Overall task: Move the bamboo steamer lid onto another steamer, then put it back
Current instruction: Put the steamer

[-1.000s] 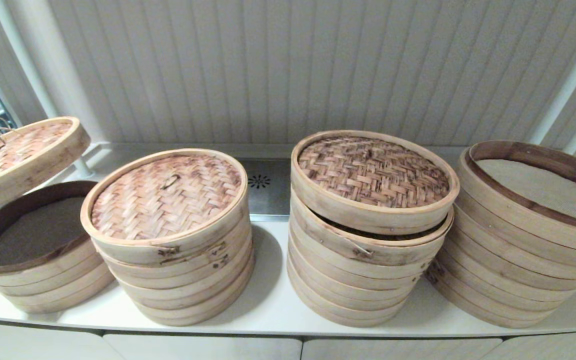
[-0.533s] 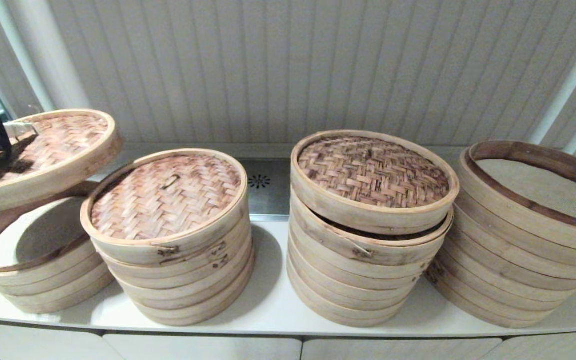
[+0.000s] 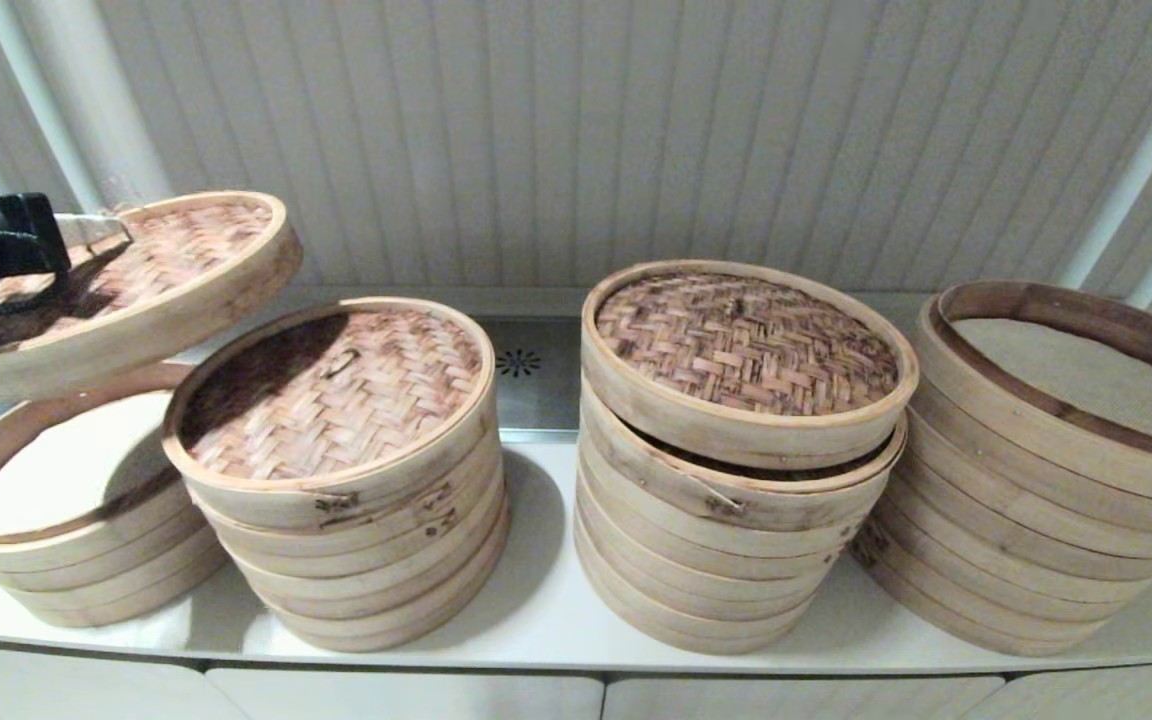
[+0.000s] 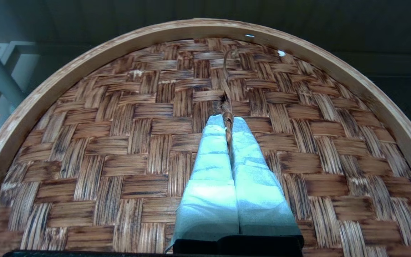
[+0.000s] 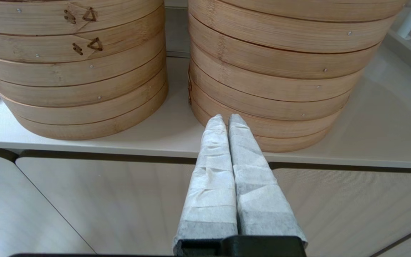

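A woven bamboo steamer lid (image 3: pixel 126 285) hangs tilted in the air at the far left, above the open leftmost steamer stack (image 3: pixel 76 520) and overlapping the edge of the second stack (image 3: pixel 336 470), which has its own lid (image 3: pixel 331 390). My left gripper (image 4: pixel 227 123) is shut on the lid's twisted handle loop (image 4: pixel 228 117); its taped fingers (image 4: pixel 211 167) lie over the weave (image 4: pixel 120 142). My right gripper (image 5: pixel 226 119) is shut and empty, low in front of the counter edge, out of the head view.
A third stack (image 3: pixel 741 480) carries a lid sitting askew (image 3: pixel 746 350). The rightmost stack (image 3: pixel 1056 470) is open. All stand on a white counter (image 3: pixel 546 600) with a drain grille (image 3: pixel 518 362) behind, a slatted wall and white posts (image 3: pixel 1136 170).
The left gripper has carried the lid up and to the right, from beside the leftmost stack toward the second stack, casting a shadow on its lid. The right arm has not moved.
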Available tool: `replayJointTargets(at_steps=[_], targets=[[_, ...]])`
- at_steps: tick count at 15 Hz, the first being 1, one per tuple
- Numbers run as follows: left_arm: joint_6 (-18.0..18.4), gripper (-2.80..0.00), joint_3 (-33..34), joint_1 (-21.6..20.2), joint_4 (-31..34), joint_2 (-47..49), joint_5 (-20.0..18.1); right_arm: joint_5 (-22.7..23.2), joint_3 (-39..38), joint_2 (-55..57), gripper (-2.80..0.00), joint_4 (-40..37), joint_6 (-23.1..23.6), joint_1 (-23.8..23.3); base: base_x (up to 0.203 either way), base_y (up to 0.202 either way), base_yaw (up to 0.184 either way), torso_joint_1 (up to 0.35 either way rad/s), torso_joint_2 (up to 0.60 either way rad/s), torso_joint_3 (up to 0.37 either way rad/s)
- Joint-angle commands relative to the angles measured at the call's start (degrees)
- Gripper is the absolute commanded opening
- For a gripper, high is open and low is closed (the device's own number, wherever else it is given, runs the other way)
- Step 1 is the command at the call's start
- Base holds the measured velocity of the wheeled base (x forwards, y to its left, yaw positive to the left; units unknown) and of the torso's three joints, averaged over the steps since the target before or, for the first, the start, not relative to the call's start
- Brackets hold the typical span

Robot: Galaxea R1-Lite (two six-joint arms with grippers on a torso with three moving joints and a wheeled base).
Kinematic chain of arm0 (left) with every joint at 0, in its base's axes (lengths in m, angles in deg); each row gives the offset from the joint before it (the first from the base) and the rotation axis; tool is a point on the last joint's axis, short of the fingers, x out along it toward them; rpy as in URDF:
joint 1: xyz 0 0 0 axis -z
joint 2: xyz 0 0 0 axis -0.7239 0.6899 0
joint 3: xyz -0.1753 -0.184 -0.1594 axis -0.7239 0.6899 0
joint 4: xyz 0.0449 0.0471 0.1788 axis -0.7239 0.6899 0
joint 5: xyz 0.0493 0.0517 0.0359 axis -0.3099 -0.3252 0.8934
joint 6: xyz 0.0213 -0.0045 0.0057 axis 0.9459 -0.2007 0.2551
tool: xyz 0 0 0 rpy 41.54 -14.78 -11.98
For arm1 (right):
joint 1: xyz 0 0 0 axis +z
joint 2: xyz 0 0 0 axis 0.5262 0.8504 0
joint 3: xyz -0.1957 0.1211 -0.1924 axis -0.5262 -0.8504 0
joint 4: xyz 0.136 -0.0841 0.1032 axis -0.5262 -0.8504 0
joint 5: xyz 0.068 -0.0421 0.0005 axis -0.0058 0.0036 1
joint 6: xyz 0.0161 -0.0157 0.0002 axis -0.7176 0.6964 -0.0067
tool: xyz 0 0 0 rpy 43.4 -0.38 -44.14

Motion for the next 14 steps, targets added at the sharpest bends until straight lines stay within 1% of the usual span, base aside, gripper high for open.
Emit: replayJointTargets(at_steps=[1, 4, 6, 8, 9, 12, 14], targets=[[0.0, -2.8, 0.5, 3.1, 0.4, -1.4, 0.9, 0.0, -0.1, -0.1, -2.8, 0.0, 0.0, 0.0, 0.0, 0.0, 0.0, 0.0, 0.0, 0.0], [-0.7, -2.8, 1.4, 8.5, 1.7, -2.7, 4.1, 0.0, 0.0, -0.1, -2.8, 0.0, 0.0, 0.0, 0.0, 0.0, 0.0, 0.0, 0.0, 0.0], [-0.7, -2.8, 1.8, 11.1, 2.5, -3.1, 5.5, 0.0, 0.0, -0.1, -2.8, 0.0, 0.0, 0.0, 0.0, 0.0, 0.0, 0.0, 0.0, 0.0], [-0.7, -2.8, 3.1, 14.6, 2.8, -3.6, 8.7, 0.0, 0.0, -0.1, -2.8, 0.0, 0.0, 0.0, 0.0, 0.0, 0.0, 0.0, 0.0, 0.0], [-0.6, -2.8, 4.1, 15.4, 2.5, -4.0, 9.7, 0.1, 0.0, -0.1, -2.8, 0.0, 0.0, 0.0, 0.0, 0.0, 0.0, 0.0, 0.0, 0.0], [-0.6, -2.8, 5.5, 17.4, 2.6, -4.2, 10.0, 0.1, 0.0, -0.1, -2.8, 0.0, 0.0, 0.0, 0.0, 0.0, 0.0, 0.0, 0.0, 0.0], [-0.4, -2.8, 7.7, 18.6, 2.2, -4.7, 10.0, 0.0, 0.0, -0.1, -2.8, 0.0, 0.0, 0.0, 0.0, 0.0, 0.0, 0.0, 0.0, 0.0]])
